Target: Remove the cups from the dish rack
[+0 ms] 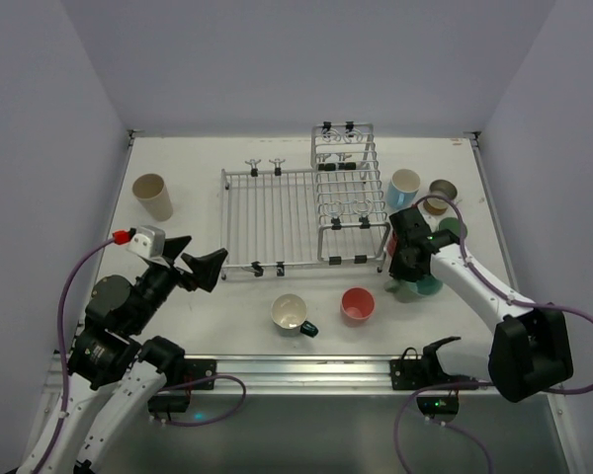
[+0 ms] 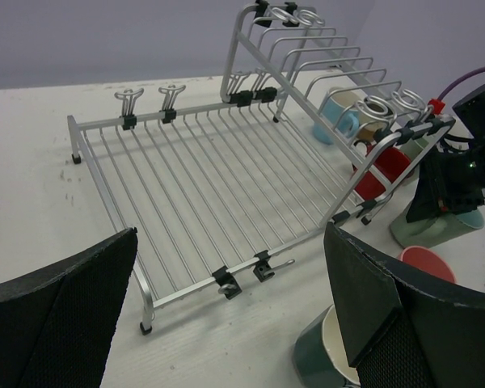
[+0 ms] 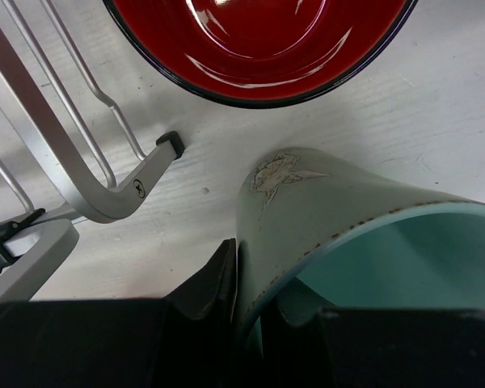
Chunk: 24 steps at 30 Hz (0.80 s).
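Observation:
The silver wire dish rack point(image 1: 277, 217) stands mid-table, and I see no cup on it. My right gripper point(image 1: 407, 267) is by its front right corner, shut on the rim of a sage green cup point(image 3: 323, 210), one finger inside and one outside. A red cup point(image 3: 259, 40) sits just beyond it, beside the rack's foot. My left gripper point(image 1: 200, 259) is open and empty off the rack's front left corner. A dark teal mug point(image 1: 291, 313) and a pink cup point(image 1: 357, 303) stand in front of the rack.
A beige cup point(image 1: 153, 196) stands at the far left. A light blue mug point(image 1: 403, 186), a tan cup point(image 1: 441, 195) and a dark green cup point(image 1: 452, 229) crowd the strip right of the rack. White walls enclose the table.

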Motion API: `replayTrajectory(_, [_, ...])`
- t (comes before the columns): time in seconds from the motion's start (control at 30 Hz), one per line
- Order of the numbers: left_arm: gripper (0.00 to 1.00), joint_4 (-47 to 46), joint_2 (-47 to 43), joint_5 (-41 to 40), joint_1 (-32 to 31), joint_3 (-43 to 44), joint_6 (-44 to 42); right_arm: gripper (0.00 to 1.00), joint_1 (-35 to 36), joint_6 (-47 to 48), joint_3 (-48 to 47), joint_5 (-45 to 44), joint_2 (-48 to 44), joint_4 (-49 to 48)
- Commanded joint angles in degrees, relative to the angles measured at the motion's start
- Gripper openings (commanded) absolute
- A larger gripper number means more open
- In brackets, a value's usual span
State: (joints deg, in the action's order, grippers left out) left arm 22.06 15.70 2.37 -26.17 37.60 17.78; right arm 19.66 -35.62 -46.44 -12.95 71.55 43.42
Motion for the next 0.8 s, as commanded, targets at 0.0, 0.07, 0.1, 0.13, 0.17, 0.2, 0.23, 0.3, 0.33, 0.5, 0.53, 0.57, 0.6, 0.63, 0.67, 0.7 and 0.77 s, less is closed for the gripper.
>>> replayTrajectory(0.0, [1.0, -0.18, -0.67, -0.79, -0.63, -0.16, -1.08, 0.1, -0.33, -0.42, -0.41, 0.38, 0.96, -1.49])
replayTrajectory(0.07, [1.0, -0.18, -0.76, -0.88, -0.81, -0.16, -1.08, 0.21, -0.41, -0.59, -0.15, 0.21, 0.96, -1.41])
replayTrajectory(0.1, [1.0, -0.27, -0.85, -0.88, -0.81, -0.16, -1.08, 0.28, -0.33, -0.68, -0.06, 0.12, 0.87, -1.49])
replayTrajectory(0.13, [1.0, -0.18, -0.85, -0.88, -0.9, -0.16, -1.17, 0.38, -0.41, -0.68, -0.15, 0.12, 0.79, -1.49])
replayTrajectory(0.17, [1.0, -0.18, -0.85, -0.96, -0.9, -0.16, -1.17, 0.42, -0.33, -0.6, -0.15, 0.21, 0.18, -1.49])
replayTrajectory(0.2, [1.0, -0.18, -0.85, -0.97, -0.98, -0.16, -1.08, 0.45, -0.41, -0.51, -0.15, 0.21, -0.44, -1.32])
replayTrajectory(0.23, [1.0, -0.18, -0.76, -0.97, -0.98, -0.16, -1.08, 0.51, -0.33, -0.51, -0.41, 0.21, -1.05, -1.32])
replayTrajectory(0.3, [1.0, -0.18, -0.59, -0.96, -0.98, -0.16, -1.08, 0.55, -0.41, -0.51, -0.67, 0.29, -4.12, -1.06])
replayTrajectory(0.33, [1.0, -0.18, -0.41, -0.97, -0.98, -0.16, -1.26, 0.57, -0.33, -0.51, -1.2, 0.56, -5.18, -0.88])
replayTrajectory(0.5, [1.0, -0.09, 0.11, -1.49, -0.98, -0.08, -1.26, 0.61, -0.32, -0.07, -3.04, 0.82, -12.99, 1.05])
replayTrajectory(0.53, [1.0, -0.09, 0.29, -1.58, -0.98, -0.08, -1.17, 0.62, -0.32, 0.11, -3.31, 0.82, -14.32, 1.4])
replayTrajectory(0.57, [1.0, 0.0, 0.38, -1.84, -0.98, 0.01, -1.26, 0.63, -0.41, 0.37, -4.27, 1.08, -15.64, 2.36])
replayTrajectory(0.6, [1.0, 0.0, 0.47, -2.02, -0.98, 0.01, -1.34, 0.66, -0.41, 0.55, -4.8, 1.26, -17.04, 2.81])
replayTrajectory(0.63, [1.0, 0.0, 0.82, -2.02, -0.98, 0.01, -1.26, 0.69, -0.41, 0.81, -5.59, 1.43, -20.01, 3.07])
replayTrajectory(0.67, [1.0, 0.0, 0.91, -2.11, -0.9, 0.1, -1.34, 0.71, -0.33, 1.33, -6.03, 2.13, -21.7, 3.51])
replayTrajectory(0.7, [1.0, 0.0, 1.08, -2.02, -0.9, 0.1, -1.35, 0.77, -0.41, 1.77, -6.64, 2.57, -23.45, 3.69])
replayTrajectory(0.77, [1.0, 0.08, 1.61, -2.02, -0.9, 0.54, -1.43, 0.85, -0.32, 3.35, -7.97, 3.98, -29.16, 3.17])
